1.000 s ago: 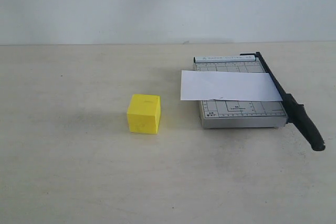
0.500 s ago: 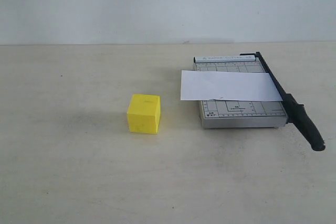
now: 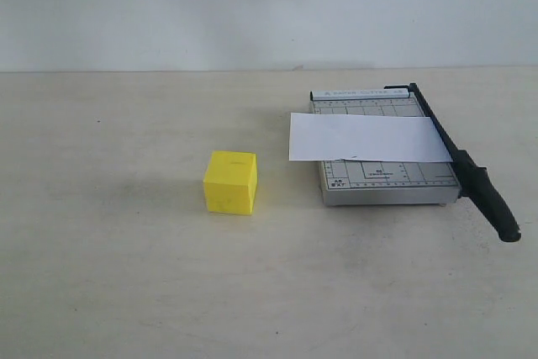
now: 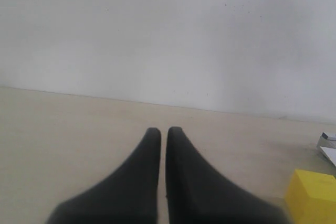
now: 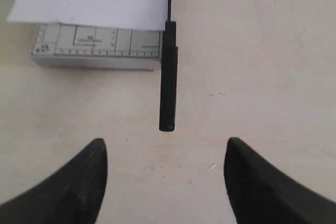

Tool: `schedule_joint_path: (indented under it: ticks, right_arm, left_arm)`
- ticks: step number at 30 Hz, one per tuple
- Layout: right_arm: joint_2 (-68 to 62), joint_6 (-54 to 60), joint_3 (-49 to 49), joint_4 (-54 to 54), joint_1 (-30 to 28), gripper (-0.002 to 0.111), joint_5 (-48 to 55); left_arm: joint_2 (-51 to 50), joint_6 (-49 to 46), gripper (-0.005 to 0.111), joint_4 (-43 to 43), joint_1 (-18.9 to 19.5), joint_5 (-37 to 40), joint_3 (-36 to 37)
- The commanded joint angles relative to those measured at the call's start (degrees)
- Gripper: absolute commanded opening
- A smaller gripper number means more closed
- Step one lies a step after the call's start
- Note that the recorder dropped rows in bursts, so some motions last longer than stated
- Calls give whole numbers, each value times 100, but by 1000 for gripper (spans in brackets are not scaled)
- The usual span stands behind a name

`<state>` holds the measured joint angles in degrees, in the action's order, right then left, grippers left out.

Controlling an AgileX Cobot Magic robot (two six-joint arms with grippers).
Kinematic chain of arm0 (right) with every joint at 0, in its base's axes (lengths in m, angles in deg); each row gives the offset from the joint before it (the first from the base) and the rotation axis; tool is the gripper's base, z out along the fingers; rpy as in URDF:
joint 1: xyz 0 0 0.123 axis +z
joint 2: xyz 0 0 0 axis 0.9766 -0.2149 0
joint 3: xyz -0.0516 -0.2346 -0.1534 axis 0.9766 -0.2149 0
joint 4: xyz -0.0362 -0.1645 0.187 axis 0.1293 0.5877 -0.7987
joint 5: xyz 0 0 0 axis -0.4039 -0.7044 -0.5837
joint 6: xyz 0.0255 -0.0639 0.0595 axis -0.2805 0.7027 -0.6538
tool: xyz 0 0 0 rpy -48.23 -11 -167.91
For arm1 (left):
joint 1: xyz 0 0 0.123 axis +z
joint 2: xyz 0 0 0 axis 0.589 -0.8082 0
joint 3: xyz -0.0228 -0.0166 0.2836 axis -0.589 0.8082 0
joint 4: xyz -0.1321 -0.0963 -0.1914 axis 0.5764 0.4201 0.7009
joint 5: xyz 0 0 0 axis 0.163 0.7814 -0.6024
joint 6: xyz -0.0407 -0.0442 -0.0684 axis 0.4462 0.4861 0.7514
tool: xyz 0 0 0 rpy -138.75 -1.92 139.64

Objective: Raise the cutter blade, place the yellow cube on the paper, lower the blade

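Right wrist view: right gripper (image 5: 165, 141) spread wide, empty; handle end of the cutter blade (image 5: 168, 85) just ahead, blade down along the paper (image 5: 89, 1); left gripper (image 4: 158, 129) pressed together (idle); yellow cube (image 3: 229, 182) well apart on table (image 3: 101, 275); risk: shallow grip slips off rounded handle.

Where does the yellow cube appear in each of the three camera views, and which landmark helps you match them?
Exterior view: the yellow cube sits on the table, left of the grey trimmer base and apart from it.
Left wrist view: the cube is cut off at the frame edge, near the base's corner.
Right wrist view: not in it.
Shared landmark: the base with the paper across it, only a sliver in the left wrist view.
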<state>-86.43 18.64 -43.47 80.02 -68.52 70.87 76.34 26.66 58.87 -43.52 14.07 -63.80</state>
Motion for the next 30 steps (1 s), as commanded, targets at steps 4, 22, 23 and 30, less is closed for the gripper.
schedule_joint_path:
  ticks: [4, 22, 23, 30]
  right_arm:
    - [-2282, 858, 642, 16, 11, 62, -205]
    - [-4504, 1243, 1328, 28, 11, 62, -740]
    - [-4559, 1243, 1328, 28, 11, 62, -755]
    - [-4733, 1172, 1328, 185, 0, 62, -1046]
  left_arm:
    - [19, 49, 4, 35, -2, -83, -16]
    - [19, 49, 4, 35, -2, -83, -16]
    - [19, 49, 4, 35, -2, -83, -16]
    - [19, 49, 4, 35, -2, -83, -16]
